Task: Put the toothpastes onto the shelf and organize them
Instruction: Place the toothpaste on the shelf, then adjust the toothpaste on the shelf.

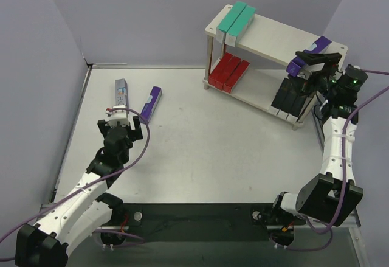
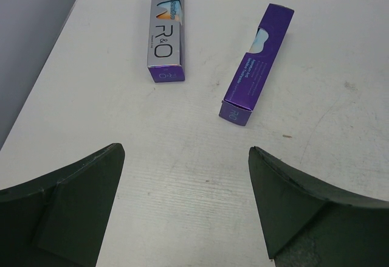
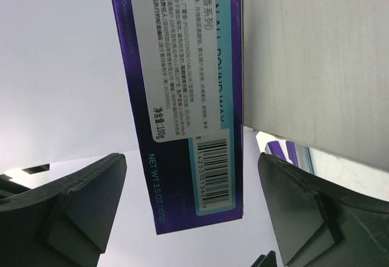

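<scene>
The shelf (image 1: 273, 33) stands at the back right. Teal toothpastes (image 1: 237, 19) lie on its top board; red ones (image 1: 230, 72) and black ones (image 1: 289, 95) sit on the lower board. A purple toothpaste (image 1: 309, 53) rests near the top board's right end, jutting past its front edge. My right gripper (image 1: 306, 62) is open around its end; in the right wrist view the carton (image 3: 182, 97) hangs between the fingers (image 3: 79, 200), touching neither. On the table at the left lie a silver toothpaste (image 2: 166, 30) and a purple one (image 2: 256, 63), just beyond my open, empty left gripper (image 2: 185, 157).
The table is walled at the left and back. In the right wrist view the shelf's top board (image 3: 316, 60) is next to the carton. Purple cables trail from both arms. A dark strip runs along the near edge between the arm bases.
</scene>
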`<state>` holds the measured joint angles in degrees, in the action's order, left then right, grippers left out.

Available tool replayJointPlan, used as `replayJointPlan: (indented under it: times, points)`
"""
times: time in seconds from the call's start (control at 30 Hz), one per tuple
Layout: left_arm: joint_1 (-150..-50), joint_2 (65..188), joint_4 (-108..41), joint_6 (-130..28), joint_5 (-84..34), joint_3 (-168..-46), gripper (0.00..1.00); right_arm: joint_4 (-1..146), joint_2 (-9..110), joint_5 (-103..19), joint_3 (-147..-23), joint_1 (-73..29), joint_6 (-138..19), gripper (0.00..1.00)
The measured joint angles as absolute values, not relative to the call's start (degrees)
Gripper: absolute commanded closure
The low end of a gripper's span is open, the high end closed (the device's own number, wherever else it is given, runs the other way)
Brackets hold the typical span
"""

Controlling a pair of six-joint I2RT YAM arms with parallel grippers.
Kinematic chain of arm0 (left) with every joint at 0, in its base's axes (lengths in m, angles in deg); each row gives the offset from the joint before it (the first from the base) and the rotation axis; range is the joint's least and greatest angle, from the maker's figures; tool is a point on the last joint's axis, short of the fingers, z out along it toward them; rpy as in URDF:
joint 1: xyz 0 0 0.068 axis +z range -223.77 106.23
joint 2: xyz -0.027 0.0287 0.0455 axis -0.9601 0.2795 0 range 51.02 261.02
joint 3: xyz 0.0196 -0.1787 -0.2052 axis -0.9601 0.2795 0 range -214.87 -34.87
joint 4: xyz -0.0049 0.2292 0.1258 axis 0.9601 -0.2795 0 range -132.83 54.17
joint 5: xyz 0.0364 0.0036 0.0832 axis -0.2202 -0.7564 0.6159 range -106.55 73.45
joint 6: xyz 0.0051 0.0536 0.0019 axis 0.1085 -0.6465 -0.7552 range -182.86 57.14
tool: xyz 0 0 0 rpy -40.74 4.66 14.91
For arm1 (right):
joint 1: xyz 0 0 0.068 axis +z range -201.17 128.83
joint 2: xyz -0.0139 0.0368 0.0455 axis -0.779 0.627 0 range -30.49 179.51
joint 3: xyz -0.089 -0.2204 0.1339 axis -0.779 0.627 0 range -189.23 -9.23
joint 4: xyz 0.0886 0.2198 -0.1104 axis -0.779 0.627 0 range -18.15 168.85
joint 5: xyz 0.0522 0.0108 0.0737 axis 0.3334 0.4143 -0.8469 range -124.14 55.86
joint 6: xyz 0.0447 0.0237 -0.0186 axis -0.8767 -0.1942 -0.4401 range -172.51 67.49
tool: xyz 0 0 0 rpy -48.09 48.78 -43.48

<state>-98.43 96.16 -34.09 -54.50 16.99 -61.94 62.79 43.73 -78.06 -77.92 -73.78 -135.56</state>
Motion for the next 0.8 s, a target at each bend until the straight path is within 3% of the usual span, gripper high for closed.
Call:
replayJointPlan:
  times: [0.27, 0.53, 0.8]
  points:
    - [-98.5, 96.1, -34.1, -54.5, 17.0, -61.9, 0.05, 70.2, 40.6, -77.4, -78.7, -74.1, -129.1, 0.0]
    - [-99.0, 97.1, -34.1, -54.5, 16.6, -61.9, 0.05, 86.9, 31.4, -71.8, -83.4, -72.2, -113.5, 0.0]
    - [-100.4, 98.7, -34.1, -54.3, 16.1, -61.9, 0.05, 100.8, 27.9, -47.0, -94.9, -57.5, -92.5, 0.0]
